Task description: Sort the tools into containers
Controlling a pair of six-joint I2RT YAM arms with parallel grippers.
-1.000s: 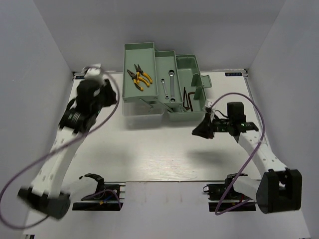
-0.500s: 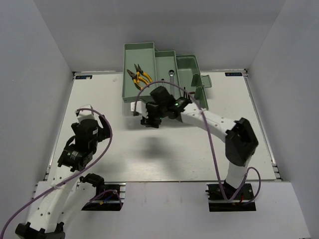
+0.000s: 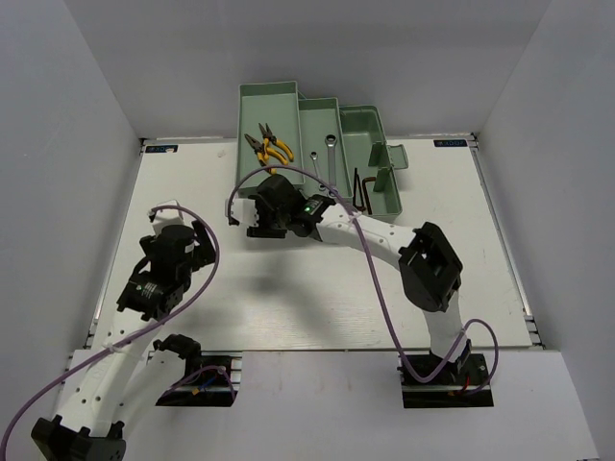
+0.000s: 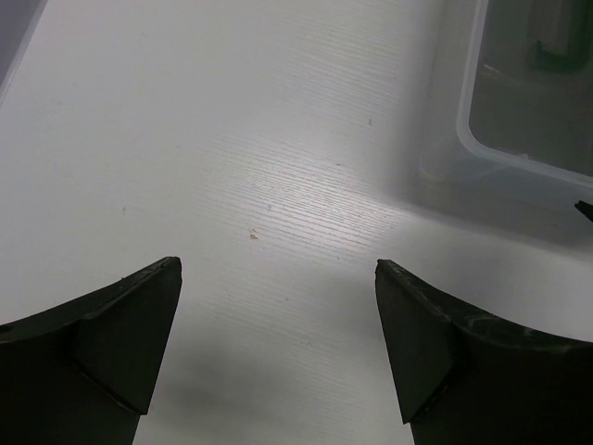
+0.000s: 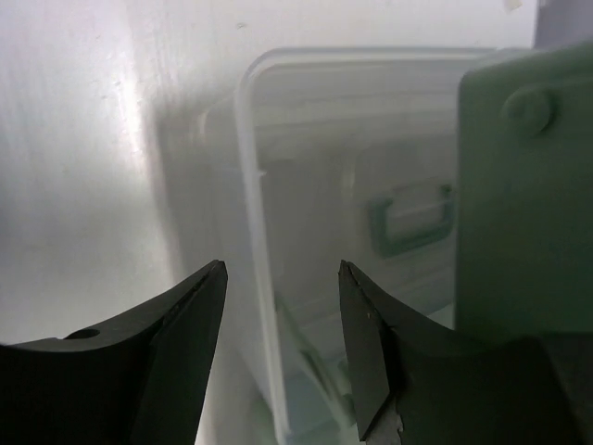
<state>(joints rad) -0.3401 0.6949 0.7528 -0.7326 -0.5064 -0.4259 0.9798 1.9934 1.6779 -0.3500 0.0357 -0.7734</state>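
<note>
The tabletop (image 3: 288, 307) carries the pale green toolbox (image 3: 360, 123) at the middle of its far edge, with its trays folded out. Its translucent lid (image 5: 306, 185) sits on the near side, under the right end effector (image 5: 283, 269) — fingers apart, straddling the lid's rim. The left end effector (image 4: 278, 269) gapes wide over bare tabletop nearer the left edge. In the trays — yellow-handled pliers (image 3: 267, 146) left, wrenches (image 3: 330, 158) middle, hex keys (image 3: 363, 189) right.
</note>
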